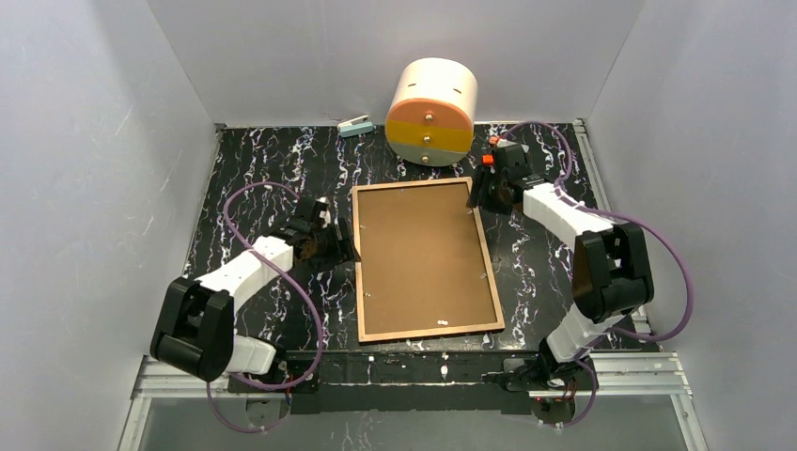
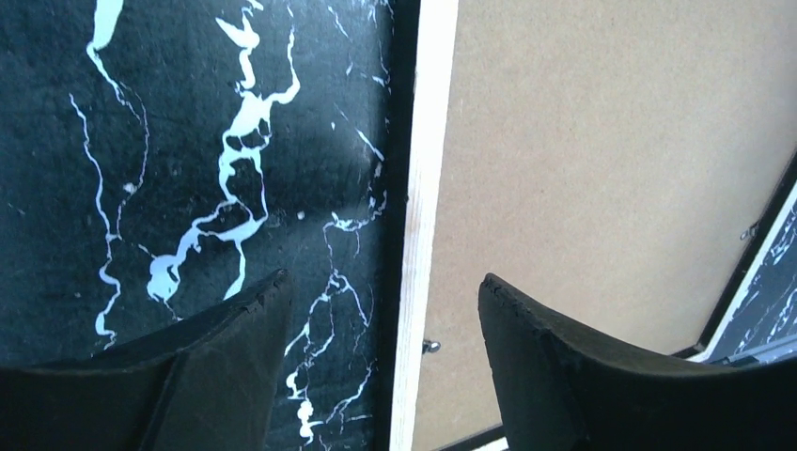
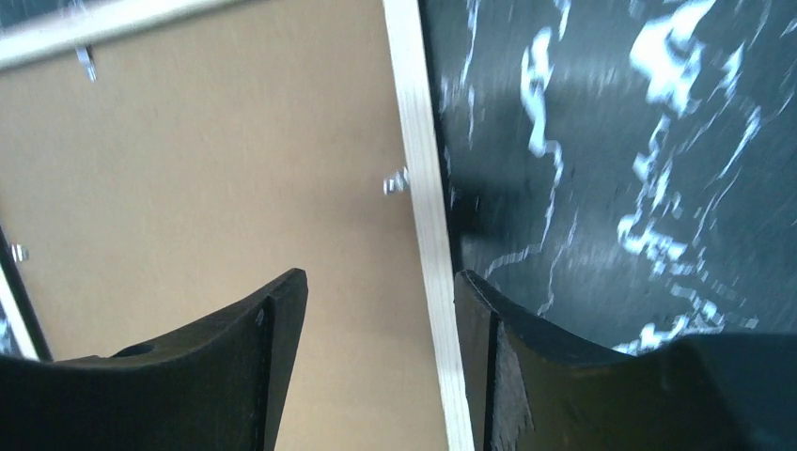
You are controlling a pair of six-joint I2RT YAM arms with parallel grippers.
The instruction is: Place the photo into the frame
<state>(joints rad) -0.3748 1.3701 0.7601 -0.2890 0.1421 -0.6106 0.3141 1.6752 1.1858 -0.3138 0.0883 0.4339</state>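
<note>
Frame (image 1: 357,272) face down on the table (image 1: 273,169), tan rim up, with the brown backing board (image 1: 425,254) seated inside. Photo nowhere in view; possibly beneath the board, impossible to tell.

Left claw (image 2: 381,291) wide open and empty, straddling the frame's rim: outer finger over marble, inner finger over board. Right claw (image 3: 381,287) likewise spread wide and holding nothing, astride the opposite rim near the far corner. A small metal tab (image 3: 395,180) just ahead of it, against the rim's inner side.

Step in hand, by the look of it: going to the small metal tabs that hold the backing board, to turn them and open the frame. Next move likely calls for bringing the fingers to the tabs at the rim's inner side and turning them.

Further out, beyond the right claw: a cream drum-shaped drawer unit (image 1: 432,111), just past the frame's far edge and a possible obstacle to any push away. Beside it, a small teal object (image 1: 355,125), well apart from both claws.
</note>
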